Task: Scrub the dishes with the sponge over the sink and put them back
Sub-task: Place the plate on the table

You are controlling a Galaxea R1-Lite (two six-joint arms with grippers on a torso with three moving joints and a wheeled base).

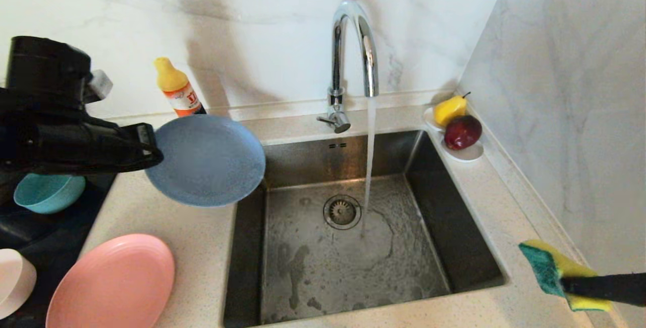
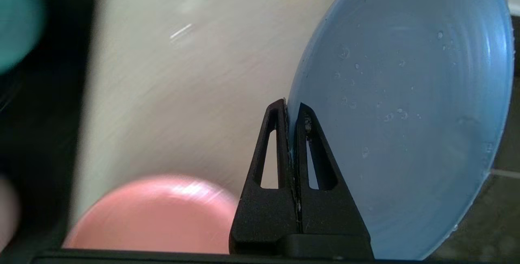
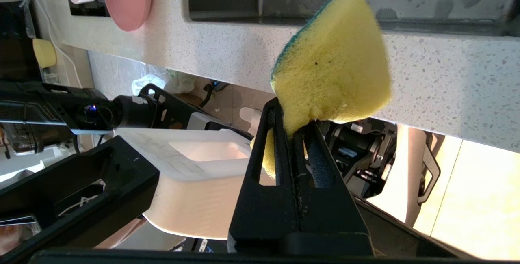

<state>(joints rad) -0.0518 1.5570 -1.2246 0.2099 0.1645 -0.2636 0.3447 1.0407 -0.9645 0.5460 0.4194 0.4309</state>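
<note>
My left gripper (image 1: 151, 146) (image 2: 291, 107) is shut on the rim of the wide grey-blue plate (image 1: 207, 160) (image 2: 406, 105), which hangs tilted over the counter at the left edge of the steel sink (image 1: 454, 227). Water drops dot the plate. My right gripper (image 1: 565, 283) (image 3: 293, 128) is shut on the yellow sponge (image 1: 552, 272) (image 3: 333, 65) with its green layer, at the counter's front right corner. The salmon-pink plate (image 1: 113, 282) (image 2: 162, 215) lies on the counter at front left. The teal bowl (image 1: 48, 193) and the pale bowl (image 1: 14, 281) sit on the dark surface at far left.
Water runs from the chrome tap (image 1: 356, 50) onto the basin floor beside the drain (image 1: 342, 211). A yellow-capped bottle (image 1: 176, 88) stands at the back wall behind the plate. A white saucer (image 1: 467, 152) with a pear and a dark red fruit sits at the back right corner.
</note>
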